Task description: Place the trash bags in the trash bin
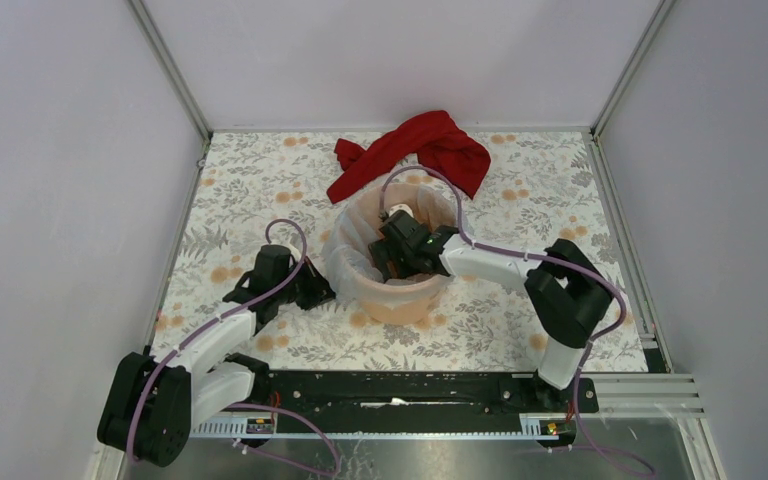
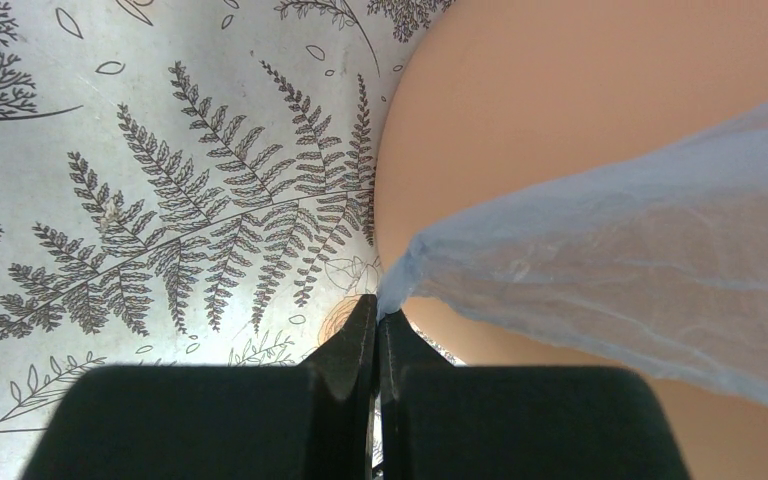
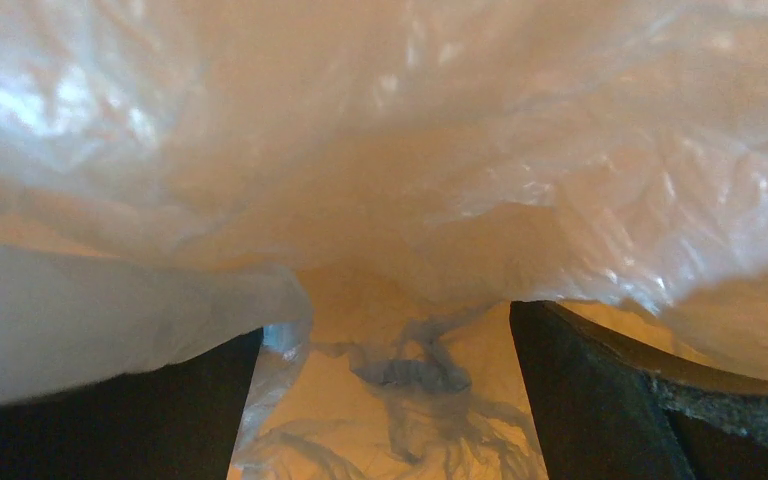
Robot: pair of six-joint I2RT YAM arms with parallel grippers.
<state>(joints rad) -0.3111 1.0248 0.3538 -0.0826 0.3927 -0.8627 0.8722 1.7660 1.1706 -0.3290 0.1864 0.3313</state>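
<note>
The trash bin (image 1: 400, 300), a round orange bucket, stands mid-table. A pale blue trash bag (image 1: 343, 243) lines it and drapes over its left rim. My left gripper (image 1: 317, 291) sits low outside the bin's left wall, shut on a corner of the bag. In the left wrist view the closed tips (image 2: 378, 312) pinch the film (image 2: 640, 260) against the orange wall (image 2: 560, 100). My right gripper (image 1: 396, 256) reaches down inside the bin. It stands open (image 3: 385, 345), with crinkled film (image 3: 410, 150) all around and a fold lying over its left finger (image 3: 110, 430).
A red cloth (image 1: 420, 150) lies crumpled just behind the bin, touching its far rim. The floral tablecloth (image 1: 260, 190) covers the table, with white walls on three sides. The right arm's cable (image 1: 520, 252) arches over the bin's right rim.
</note>
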